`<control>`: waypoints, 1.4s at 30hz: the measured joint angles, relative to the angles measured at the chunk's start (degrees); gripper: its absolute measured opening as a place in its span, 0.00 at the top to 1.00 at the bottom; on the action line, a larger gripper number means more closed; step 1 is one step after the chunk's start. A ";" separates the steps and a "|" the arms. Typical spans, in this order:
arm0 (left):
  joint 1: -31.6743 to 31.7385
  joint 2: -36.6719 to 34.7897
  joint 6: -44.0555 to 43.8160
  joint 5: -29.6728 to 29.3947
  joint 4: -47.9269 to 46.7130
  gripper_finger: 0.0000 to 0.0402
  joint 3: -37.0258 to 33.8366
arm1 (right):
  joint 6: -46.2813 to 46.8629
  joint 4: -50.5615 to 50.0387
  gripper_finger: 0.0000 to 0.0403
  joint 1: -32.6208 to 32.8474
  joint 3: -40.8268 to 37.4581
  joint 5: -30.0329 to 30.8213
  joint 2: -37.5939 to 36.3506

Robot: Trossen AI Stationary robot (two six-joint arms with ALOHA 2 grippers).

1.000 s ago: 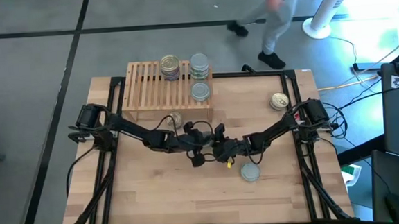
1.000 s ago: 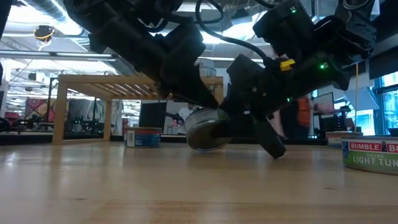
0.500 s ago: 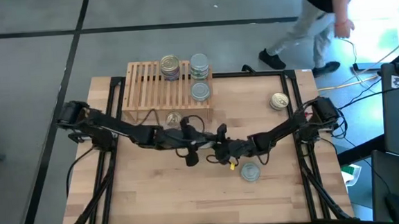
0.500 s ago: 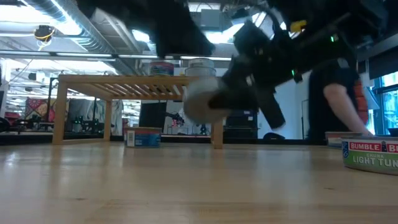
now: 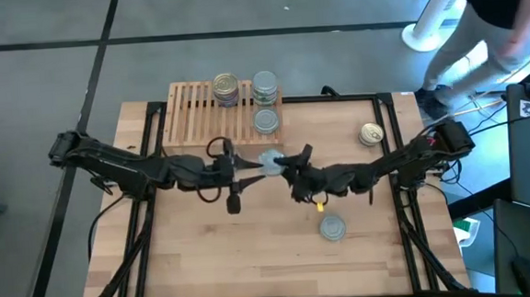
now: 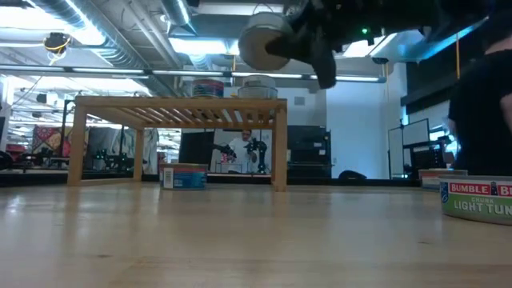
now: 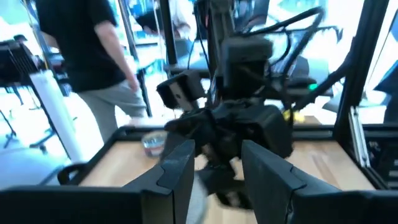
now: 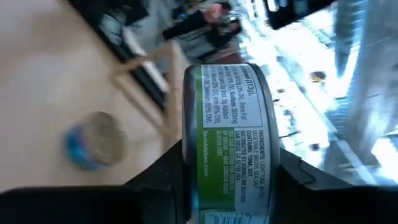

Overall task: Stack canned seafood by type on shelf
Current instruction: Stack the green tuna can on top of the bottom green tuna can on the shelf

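Nearest the low camera, a Bumble Bee light tuna can [image 6: 477, 198] sits on the table [image 5: 253, 260] at the right edge, cut off by the frame; from above it is the silver-lidded can [image 5: 332, 227] in front of the arms. Half a second ago the right gripper [image 5: 283, 165] held its green-label tuna can [image 8: 231, 143] level with the shelf top; now that can [image 6: 262, 40] hangs high above the slats, roughly flat, the fingers clamped across its flat faces. From above the can [image 5: 270, 163] lies between the two grippers, just in front of the shelf [image 5: 189, 116]. The left gripper [image 5: 241, 174] has pulled back from it and its fingers [image 7: 177, 168] stand apart with nothing between them. A blue-label can [image 6: 183, 177] rests on the table under the shelf, and a gold-lidded can [image 5: 370, 134] lies well apart to the right. On the slats stand a gold-lidded stack [image 5: 225, 88] and a silver-lidded stack [image 5: 264, 87], with one silver can [image 5: 265, 121] just in front. Motion blur hides the right gripper's outline in the low view. A person [image 5: 488, 24] walks past the far right corner.
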 joint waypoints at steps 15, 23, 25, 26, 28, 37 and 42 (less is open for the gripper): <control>5.78 1.54 3.99 -0.02 3.28 0.68 0.00 | -16.68 3.31 0.66 -13.47 0.00 -10.22 0.02; 9.10 6.53 2.97 0.01 5.91 0.68 -0.02 | -16.73 3.24 0.59 -16.60 0.00 -13.65 0.02; 9.69 7.62 2.94 0.04 7.74 0.68 -0.02 | -16.72 3.24 0.59 -17.37 0.01 -14.94 0.02; 10.01 8.11 2.95 0.02 8.59 0.68 -0.02 | -16.73 3.26 0.59 -17.74 0.01 -15.65 0.02; 10.45 9.43 2.92 0.00 9.82 0.68 -0.02 | -16.73 3.24 0.62 -18.43 0.00 -16.96 0.02; 12.91 12.52 2.81 0.07 10.45 0.68 -0.04 | -16.71 3.15 0.62 -19.68 0.02 -19.22 0.04; 14.27 12.52 0.89 0.20 10.73 0.68 -0.04 | -16.72 3.10 0.58 -19.68 0.00 -20.61 0.04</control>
